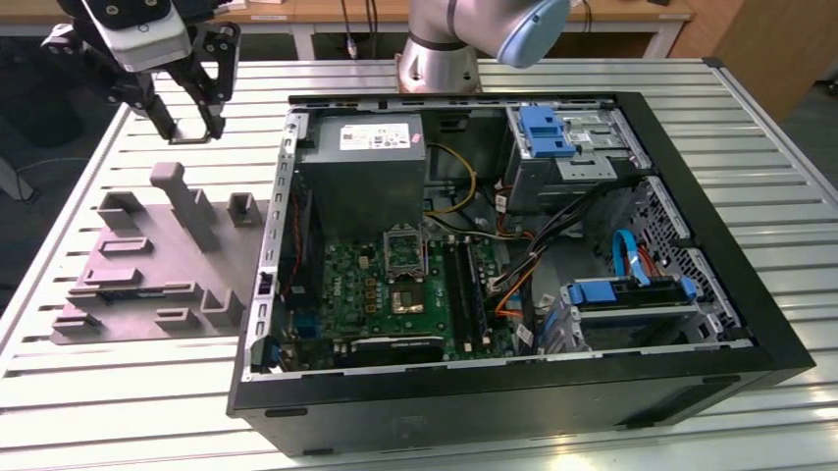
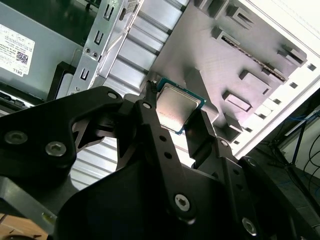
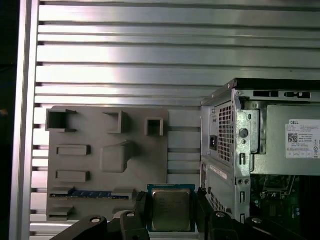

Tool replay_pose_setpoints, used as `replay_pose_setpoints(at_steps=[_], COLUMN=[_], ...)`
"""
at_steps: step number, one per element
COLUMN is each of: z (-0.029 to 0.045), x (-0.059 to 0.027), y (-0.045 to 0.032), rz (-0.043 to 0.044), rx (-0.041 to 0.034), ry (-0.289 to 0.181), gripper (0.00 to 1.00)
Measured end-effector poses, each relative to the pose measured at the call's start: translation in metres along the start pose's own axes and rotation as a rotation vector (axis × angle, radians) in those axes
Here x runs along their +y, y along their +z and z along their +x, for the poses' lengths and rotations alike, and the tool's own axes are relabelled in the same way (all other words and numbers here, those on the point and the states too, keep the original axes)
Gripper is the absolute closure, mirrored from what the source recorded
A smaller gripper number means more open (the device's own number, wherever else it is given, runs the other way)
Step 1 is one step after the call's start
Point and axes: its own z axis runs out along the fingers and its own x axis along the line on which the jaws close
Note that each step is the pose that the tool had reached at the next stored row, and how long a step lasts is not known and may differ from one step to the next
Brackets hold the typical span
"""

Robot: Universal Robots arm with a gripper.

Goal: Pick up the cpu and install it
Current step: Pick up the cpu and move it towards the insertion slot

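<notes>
Fingers (image 2: 155,135) of the gripper (image 1: 191,130) are pinching the cpu (image 3: 171,210) by two opposite edges, its silvery lid facing the cameras in both wrist views. The chip is hanging outside the computer case (image 1: 524,397), off the case's wall on the exterior view's left. It is raised over the grey tray (image 1: 144,285) that is lying on the table (image 1: 131,412) beside the case.

Judging by this, the pick-up is done and the carry toward the case is still to come. The socket (image 1: 402,294) is sitting on the motherboard (image 1: 347,294) deep inside the case, well apart from the chip. Seating the chip would be calling for squaring its edges to the socket and lowering it level, without force.

The chip's underside is facing away from every camera, and one edge is being cut off in the first wrist view. Its corner mark is proving too small to tell, and I cannot tell whether the socket's frame is standing open.
</notes>
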Motion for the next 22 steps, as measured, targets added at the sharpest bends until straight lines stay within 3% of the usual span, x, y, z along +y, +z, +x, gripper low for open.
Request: replay_pose_setpoints(at_steps=[22], z=[-0.0081], x=[0.0], y=[0.0002], rz=[0.0], rx=[0.0], ry=[0.0], gripper=[0.53])
